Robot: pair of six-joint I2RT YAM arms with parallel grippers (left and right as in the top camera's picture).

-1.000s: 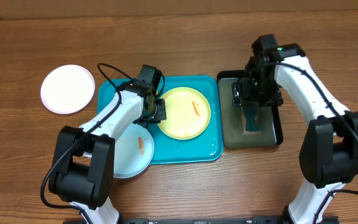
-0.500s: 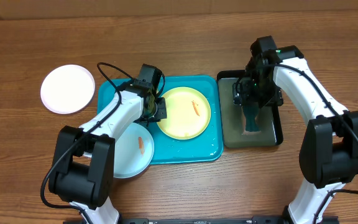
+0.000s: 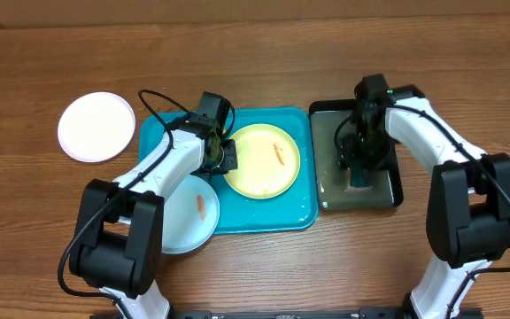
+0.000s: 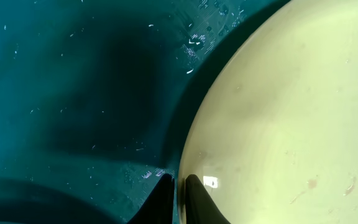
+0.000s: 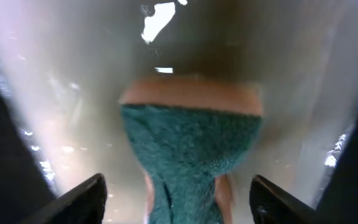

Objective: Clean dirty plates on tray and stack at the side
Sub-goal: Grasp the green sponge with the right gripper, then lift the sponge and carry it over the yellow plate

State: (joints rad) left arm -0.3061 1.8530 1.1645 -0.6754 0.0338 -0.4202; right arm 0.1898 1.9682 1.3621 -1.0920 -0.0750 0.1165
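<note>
The yellow-green plate (image 3: 262, 164) with an orange smear lies on the turquoise tray (image 3: 268, 219). My left gripper (image 3: 227, 158) is shut on its left rim; the left wrist view shows one finger on each side of the rim (image 4: 178, 186), with the plate (image 4: 278, 112) over the tray floor (image 4: 73, 93). The light blue plate (image 3: 189, 217), smeared orange, overhangs the tray's front-left corner. The white plate (image 3: 96, 127) lies on the table to the left of the tray. My right gripper (image 3: 359, 158) is open, low over a teal sponge (image 3: 359, 180); its fingers (image 5: 176, 193) stand wide on either side of the sponge (image 5: 191, 143).
The sponge lies in the black tray with water (image 3: 328, 190), just right of the turquoise tray; its wet floor fills the right wrist view (image 5: 61, 112). Bare wooden table (image 3: 42, 230) lies around both trays.
My right gripper has come down into the black tray with the sponge and its fingers now stand open around it. The left arm and the plates have not moved.
</note>
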